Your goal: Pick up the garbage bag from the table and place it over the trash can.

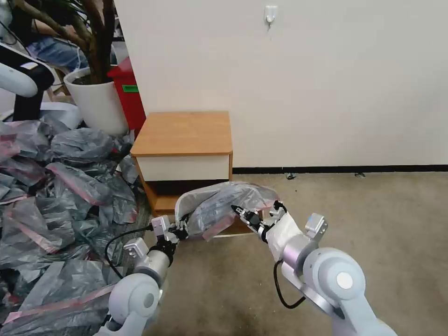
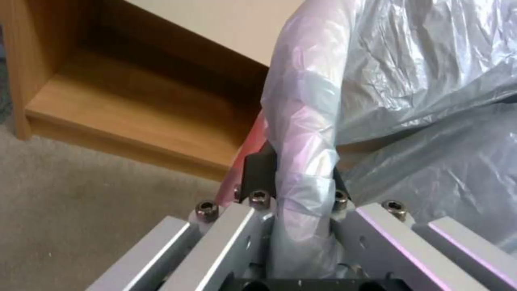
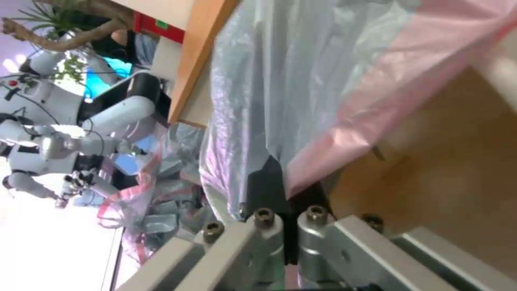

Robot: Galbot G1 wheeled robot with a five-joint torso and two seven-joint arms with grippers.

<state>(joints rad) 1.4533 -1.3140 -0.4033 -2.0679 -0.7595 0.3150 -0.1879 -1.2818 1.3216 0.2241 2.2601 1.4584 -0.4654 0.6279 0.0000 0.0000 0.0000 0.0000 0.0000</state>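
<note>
- The garbage bag (image 1: pixel 224 207) hangs stretched between our two grippers, low in front of the table (image 1: pixel 184 135), level with its open shelf.
- Our left gripper (image 1: pixel 183 229) pinches the bag's left edge, jaws closed on plastic.
- Our right gripper (image 1: pixel 242 212) clamps the pink-banded rim opposite.
- A heap of bags (image 1: pixel 56 196) lies left of the table.

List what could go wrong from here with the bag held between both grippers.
The garbage bag is thin film pinched by the left gripper and right gripper; pulling them apart could tear it or slip it free. It hangs right beside the table, so it might snag on the shelf edge. The heap of bags lies near the left arm and could catch.
</note>
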